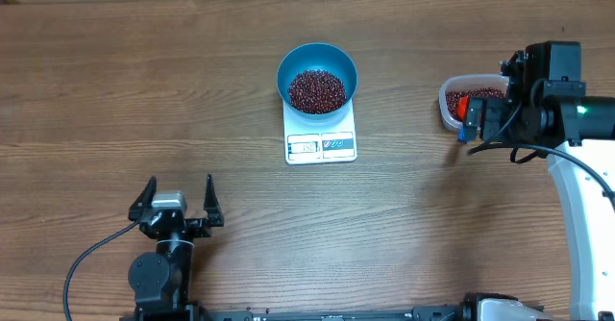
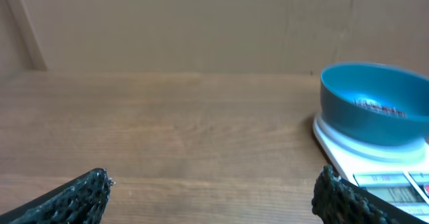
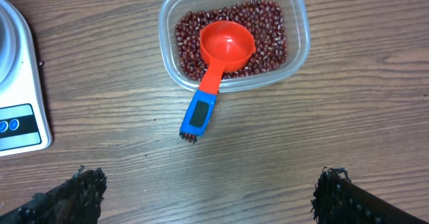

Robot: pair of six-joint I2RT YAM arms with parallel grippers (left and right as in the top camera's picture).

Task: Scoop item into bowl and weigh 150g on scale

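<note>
Small dark red beans lie in the round bright blue bowl sitting on the white rectangular digital scale; left jaws and right jaws gape wide, empty

The left gripper has black fingers and a grey top; the right arm's link is white.

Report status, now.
Left gripper and right gripper open, empty. Bowl sits on scale, beans inside. Scoop lies in tub, handle over the rim. No obstruction seen.
</note>
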